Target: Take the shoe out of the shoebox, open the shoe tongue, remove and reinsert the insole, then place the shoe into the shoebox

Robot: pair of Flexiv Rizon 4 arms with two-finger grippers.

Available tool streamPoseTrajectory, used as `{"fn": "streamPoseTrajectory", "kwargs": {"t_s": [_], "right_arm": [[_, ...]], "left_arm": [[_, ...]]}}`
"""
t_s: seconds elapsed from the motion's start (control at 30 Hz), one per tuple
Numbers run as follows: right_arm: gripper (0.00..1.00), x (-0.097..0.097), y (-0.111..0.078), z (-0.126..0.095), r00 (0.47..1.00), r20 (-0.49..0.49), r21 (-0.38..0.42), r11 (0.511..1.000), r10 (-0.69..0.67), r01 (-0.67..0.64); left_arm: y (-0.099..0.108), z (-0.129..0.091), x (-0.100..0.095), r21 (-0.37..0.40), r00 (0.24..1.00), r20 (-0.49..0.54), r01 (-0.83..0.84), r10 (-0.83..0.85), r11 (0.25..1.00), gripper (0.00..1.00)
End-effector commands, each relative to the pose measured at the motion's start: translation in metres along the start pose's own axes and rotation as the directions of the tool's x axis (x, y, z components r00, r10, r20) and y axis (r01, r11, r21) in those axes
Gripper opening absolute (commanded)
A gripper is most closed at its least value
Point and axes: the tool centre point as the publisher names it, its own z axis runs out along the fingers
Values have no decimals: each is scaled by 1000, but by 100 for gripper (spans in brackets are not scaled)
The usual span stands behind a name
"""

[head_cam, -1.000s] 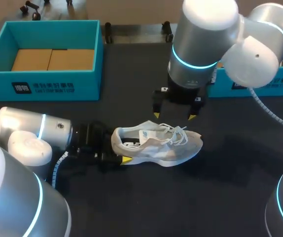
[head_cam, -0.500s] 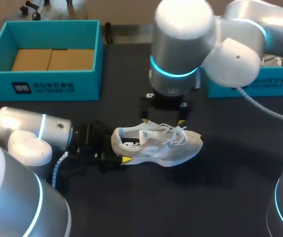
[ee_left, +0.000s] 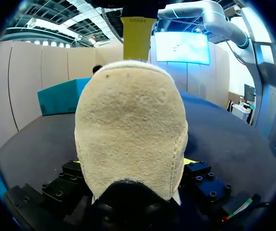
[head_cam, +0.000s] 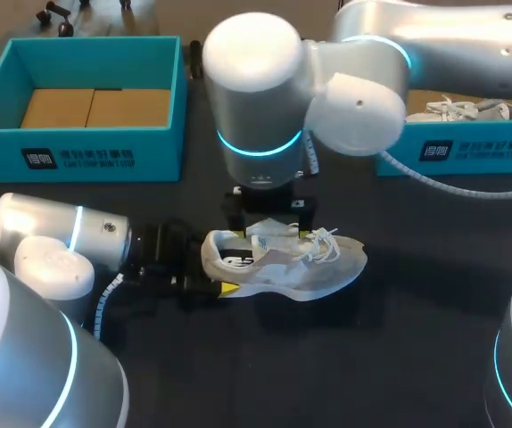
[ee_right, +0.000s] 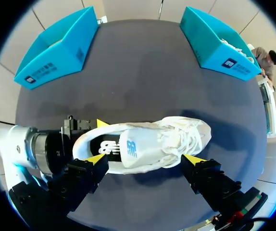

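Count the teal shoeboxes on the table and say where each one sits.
2. One teal cardboard shoebox sits at the table's far left; the other at the far right, partly hidden by the right arm, holding a white shoe.

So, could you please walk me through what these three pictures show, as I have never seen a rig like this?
This is a robot with two arms working at a dark table. The overhead picture comes from a fixed camera above and behind the robot. The two round pictures come from cameras on each arm's wrist, looking out along the fingers.

A pale shoe lies on the table. The left gripper is shut on its heel, which is why that heel fills the left wrist picture. The right gripper hangs open above the shoe, its yellow-tipped fingers spread wide.

At the back of the table stand two teal boxes. The left shoebox shows its brown cardboard floor, and the right shoebox holds another shoe.
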Motion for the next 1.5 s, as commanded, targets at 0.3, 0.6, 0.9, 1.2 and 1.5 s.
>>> {"fn": "streamPoseTrajectory", "kwargs": {"t_s": [0.3, 0.6, 0.9, 1.2, 1.5], "right_arm": [[100, 8, -7, 8, 999, 41, -10, 999, 34, -34], [100, 13, -8, 22, 994, 106, 13, 999, 38, -40], [100, 17, -8, 34, 993, 115, 22, 999, 41, -44], [100, 16, -11, 42, 988, 149, 22, 999, 42, -46], [100, 15, -12, 49, 971, 230, -4, 998, 66, -67]], "left_arm": [[-1, 0, 1, -6, 1000, 1, 0, 0, 1000, 0], [-1, 0, 1, -6, 1000, 1, 0, 0, 1000, 0], [-1, 0, 1, -6, 1000, 1, 0, 0, 1000, 0], [-1, 0, 1, -6, 1000, 1, 0, 0, 1000, 0], [-1, 0, 1, -6, 1000, 1, 0, 0, 1000, 0]]}}
